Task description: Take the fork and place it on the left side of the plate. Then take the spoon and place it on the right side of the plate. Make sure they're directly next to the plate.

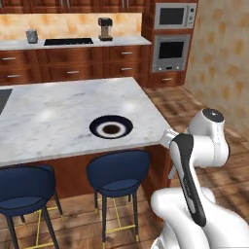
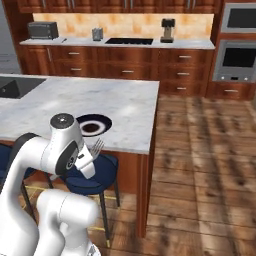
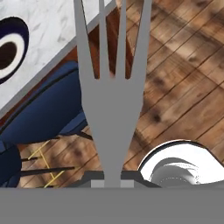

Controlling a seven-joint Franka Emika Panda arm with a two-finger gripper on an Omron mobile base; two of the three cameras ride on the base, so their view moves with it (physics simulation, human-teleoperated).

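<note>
My gripper (image 3: 112, 177) is shut on the handle of the silver-grey fork (image 3: 111, 109), whose four tines point away from the hand. In the right base view the fork (image 2: 97, 146) sticks out of the gripper (image 2: 90, 155), which hangs just off the island's near edge, above a stool. The round plate (image 1: 95, 128), with a navy rim, white ring and brown centre, lies on the marble island near that edge. It also shows as the plate (image 2: 105, 121) behind the arm and the plate (image 3: 22, 35) at the upper left. The spoon is out of view.
The marble island counter (image 1: 58, 112) has blue stools (image 1: 119, 170) (image 1: 24, 187) tucked along its near side. A sink (image 2: 15, 86) is set in its far left. Wooden floor (image 2: 200, 150) stretches to the right. Cabinets, a cooktop and wall ovens (image 1: 171, 48) line the back.
</note>
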